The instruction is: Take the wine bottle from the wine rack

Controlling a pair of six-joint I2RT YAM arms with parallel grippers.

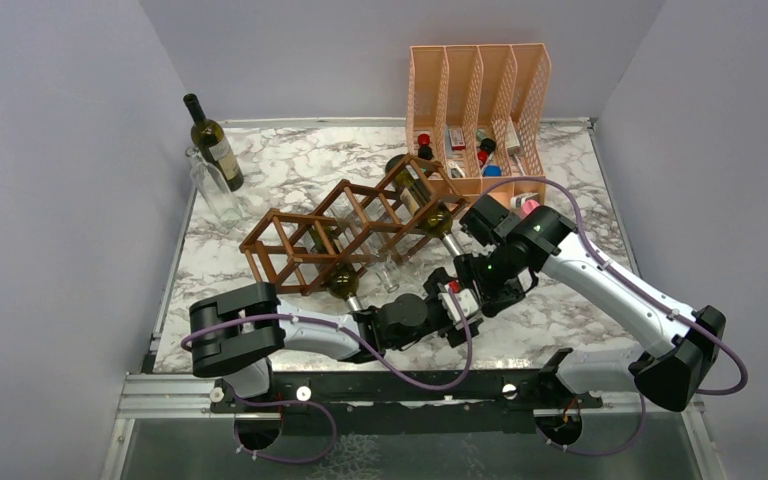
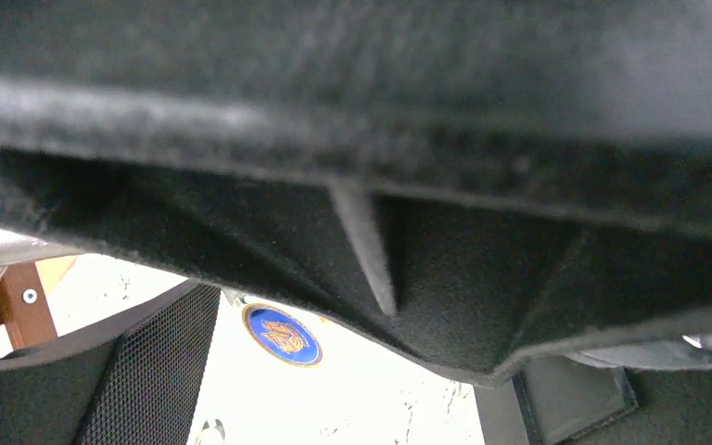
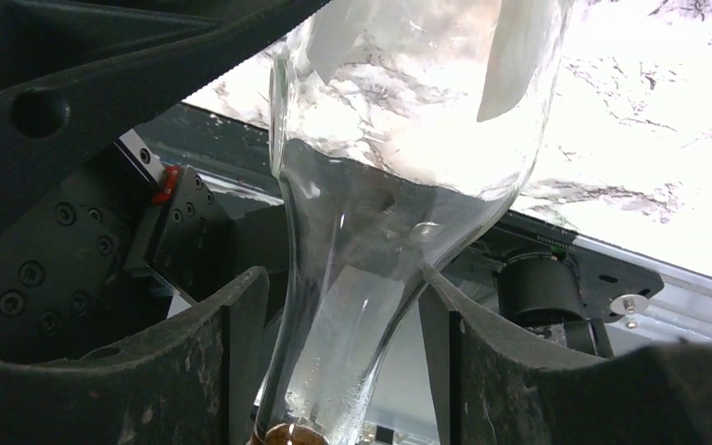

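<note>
The brown wooden lattice wine rack [image 1: 305, 245] lies across the middle of the marble table. A glass wine bottle [image 1: 428, 203] rests in its right-hand cell, neck pointing toward the arms. In the right wrist view another, clear bottle [image 3: 408, 139] fills the frame. Its neck runs down between the fingers [image 3: 232, 352] of my right gripper [image 3: 338, 297], which is open, with small gaps either side. A second bottle [image 1: 343, 283] lies in a lower cell. My left gripper [image 1: 457, 300] is spread wide around the clear bottle, beside the right one. The right arm's dark body hides most of the left wrist view.
A dark bottle [image 1: 213, 140] and a clear one [image 1: 215, 190] stand at the back left. The peach mesh file organiser [image 1: 475, 100] holds small items at the back right. A blue-and-gold round emblem [image 2: 283, 334] and a rack post [image 2: 23, 301] show under the left wrist.
</note>
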